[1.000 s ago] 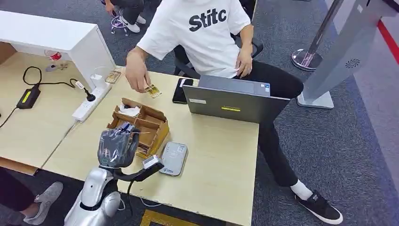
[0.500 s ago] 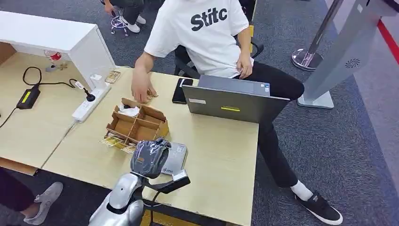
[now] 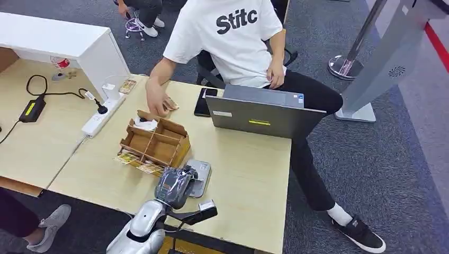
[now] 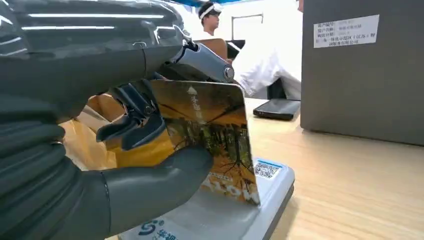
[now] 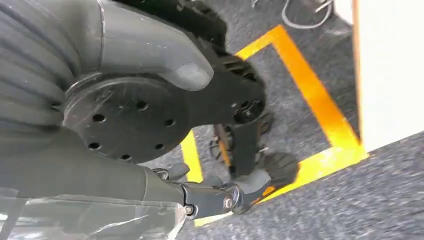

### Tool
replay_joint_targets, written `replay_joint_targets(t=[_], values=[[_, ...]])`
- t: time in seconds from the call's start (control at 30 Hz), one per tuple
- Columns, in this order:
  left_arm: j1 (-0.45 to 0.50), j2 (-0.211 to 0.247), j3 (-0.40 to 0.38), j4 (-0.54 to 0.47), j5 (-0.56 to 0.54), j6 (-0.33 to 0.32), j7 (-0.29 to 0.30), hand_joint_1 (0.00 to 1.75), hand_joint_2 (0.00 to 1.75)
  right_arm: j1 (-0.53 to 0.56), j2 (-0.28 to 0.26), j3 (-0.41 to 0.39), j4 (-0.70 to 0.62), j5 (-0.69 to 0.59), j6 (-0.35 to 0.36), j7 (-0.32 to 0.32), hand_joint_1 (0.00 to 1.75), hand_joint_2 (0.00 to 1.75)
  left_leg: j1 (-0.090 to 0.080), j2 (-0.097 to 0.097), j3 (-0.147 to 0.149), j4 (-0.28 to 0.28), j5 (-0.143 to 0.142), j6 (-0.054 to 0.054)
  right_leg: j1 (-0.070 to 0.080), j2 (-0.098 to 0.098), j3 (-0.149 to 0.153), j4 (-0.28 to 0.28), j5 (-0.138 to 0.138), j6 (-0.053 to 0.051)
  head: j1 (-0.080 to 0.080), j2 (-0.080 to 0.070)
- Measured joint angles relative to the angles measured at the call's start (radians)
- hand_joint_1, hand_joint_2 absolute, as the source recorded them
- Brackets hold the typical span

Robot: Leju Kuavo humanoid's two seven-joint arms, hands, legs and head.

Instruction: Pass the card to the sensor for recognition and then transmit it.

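Orange-printed card (image 4: 210, 137) is pinched between thumb and dark fingers (image 4: 132, 117) of the left hand (image 3: 173, 186), held upright w/ its lower edge on or just above the grey sensor (image 3: 199, 174). Left arm comes in from below, hand over the sensor's near end. Head view hides the card behind the hand; left wrist view shows card face and sensor top (image 4: 235, 215). Right hand (image 5: 150, 95) hangs over dark carpet w/ yellow floor tape (image 5: 310, 95); fingers open, nothing in them. Light wood table (image 3: 249, 174) also carries a cardboard organizer (image 3: 156, 142) and laptop (image 3: 262, 114); a person's hand (image 3: 158, 101) rests by the organizer.
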State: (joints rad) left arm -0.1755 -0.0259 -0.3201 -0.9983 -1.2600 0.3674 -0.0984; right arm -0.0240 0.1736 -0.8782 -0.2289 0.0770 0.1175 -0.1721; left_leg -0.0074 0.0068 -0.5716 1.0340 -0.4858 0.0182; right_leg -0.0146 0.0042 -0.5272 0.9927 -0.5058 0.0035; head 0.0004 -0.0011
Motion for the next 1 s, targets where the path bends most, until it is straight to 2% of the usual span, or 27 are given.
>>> replay_joint_targets(t=[0.13, 0.2, 0.37, 0.53, 0.77, 1.0], values=[[-0.002, 0.008, 0.0, 0.005, 0.014, 0.027, -0.005, 1.75, 1.75, 0.0, -0.005, -0.014, 0.0, -0.002, 0.022, -0.031, 0.0, 1.75, 0.0, 0.0, 0.0, 0.0, 0.001, 0.0, 0.0, 0.0, 0.0, 0.0, 0.001, 0.001, 0.0, 0.0], [0.011, 0.028, 0.005, -0.041, 0.052, 0.04, -0.015, 1.75, 1.75, 0.0, -0.005, -0.027, 0.0, -0.011, 0.036, -0.053, 0.0, 1.75, 0.0, 0.0, 0.0, 0.0, 0.001, 0.0, 0.0, 0.0, -0.001, 0.001, 0.001, 0.0, 0.0, 0.0], [0.024, 0.111, 0.066, -0.228, 0.137, -0.007, -0.037, 1.75, 1.75, 0.0, -0.01, -0.06, -0.002, -0.022, 0.069, -0.09, 0.0, 1.75, 0.001, 0.0, -0.001, 0.0, 0.002, 0.0, 0.001, 0.0, -0.001, 0.001, 0.001, 0.0, 0.0, 0.0], [0.02, 0.196, 0.155, -0.342, 0.167, -0.026, -0.048, 1.75, 1.75, 0.0, -0.013, -0.072, -0.006, -0.01, 0.102, -0.127, 0.0, 1.75, 0.001, 0.0, -0.001, 0.0, 0.002, -0.001, 0.001, 0.0, -0.001, 0.002, 0.001, 0.0, 0.0, 0.0], [0.015, 0.282, 0.267, -0.367, 0.181, -0.038, -0.065, 1.75, 1.75, -0.005, -0.019, -0.072, -0.007, 0.005, 0.122, -0.156, 0.0, 1.75, 0.001, 0.0, -0.001, 0.0, 0.003, -0.002, 0.001, 0.0, -0.001, 0.002, 0.001, 0.0, 0.0, 0.0], [0.025, 0.315, 0.345, -0.367, 0.184, -0.034, -0.076, 1.75, 1.75, -0.01, -0.019, -0.077, -0.007, 0.002, 0.126, -0.157, 0.0, 1.75, 0.001, 0.0, -0.001, 0.0, 0.003, -0.002, 0.001, 0.0, -0.001, 0.002, 0.001, 0.0, 0.0, 0.0]])
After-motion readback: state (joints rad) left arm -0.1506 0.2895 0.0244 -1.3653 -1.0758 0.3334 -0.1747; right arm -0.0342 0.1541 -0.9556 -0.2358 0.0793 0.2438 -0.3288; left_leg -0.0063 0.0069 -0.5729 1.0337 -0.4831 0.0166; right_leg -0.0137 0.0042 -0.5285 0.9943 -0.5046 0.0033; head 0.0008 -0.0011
